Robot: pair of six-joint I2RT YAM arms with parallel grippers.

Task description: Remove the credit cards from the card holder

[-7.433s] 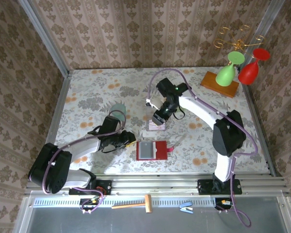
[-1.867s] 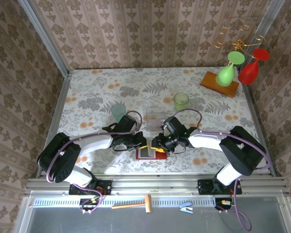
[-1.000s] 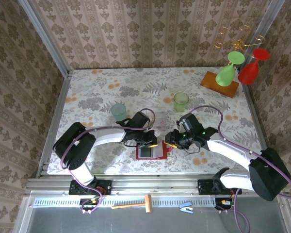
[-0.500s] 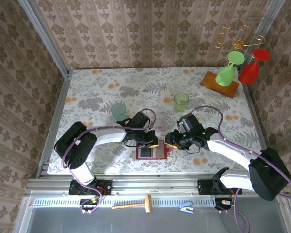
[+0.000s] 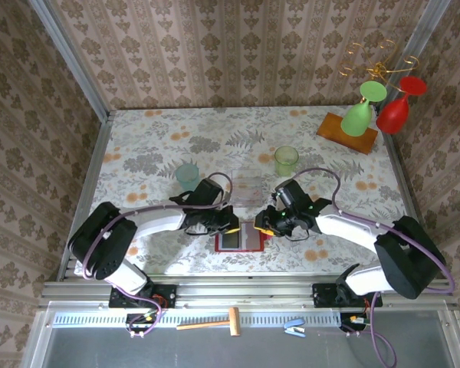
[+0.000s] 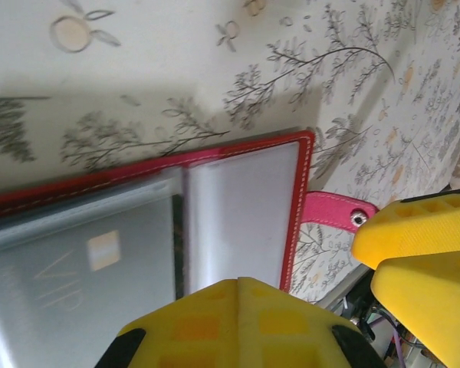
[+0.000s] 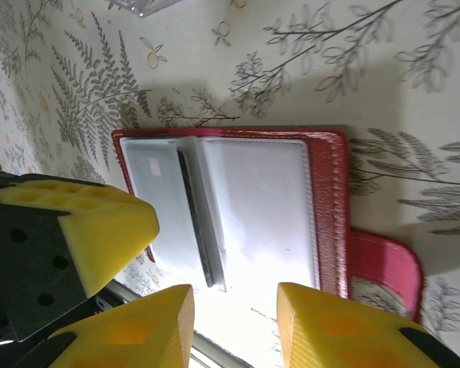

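The card holder point(image 5: 249, 245) lies open near the table's front edge, a red wallet with grey clear sleeves point(image 7: 253, 203) and a red tab point(image 6: 333, 211). One credit card marked VIP point(image 6: 69, 268) sits inside the left sleeve, and its dark edge point(image 7: 195, 222) shows at the fold. My left gripper point(image 5: 228, 225) hovers over the wallet's middle, its yellow fingertips point(image 6: 241, 322) shut together with nothing between them. My right gripper point(image 5: 262, 224) is over the right end. It is open point(image 7: 234, 326), its fingers hovering above the wallet.
A clear plastic box point(image 5: 248, 184) stands just behind the wallet. A teal cup point(image 5: 187, 175) and a green cup point(image 5: 286, 160) flank it. A wooden block point(image 5: 346, 128) with green and red glasses is at the back right. The metal front rail point(image 5: 245, 285) runs close by.
Both grippers have shifted a little to the left over the wallet. The right one now covers the red tab in the top view. The wallet has stayed put.
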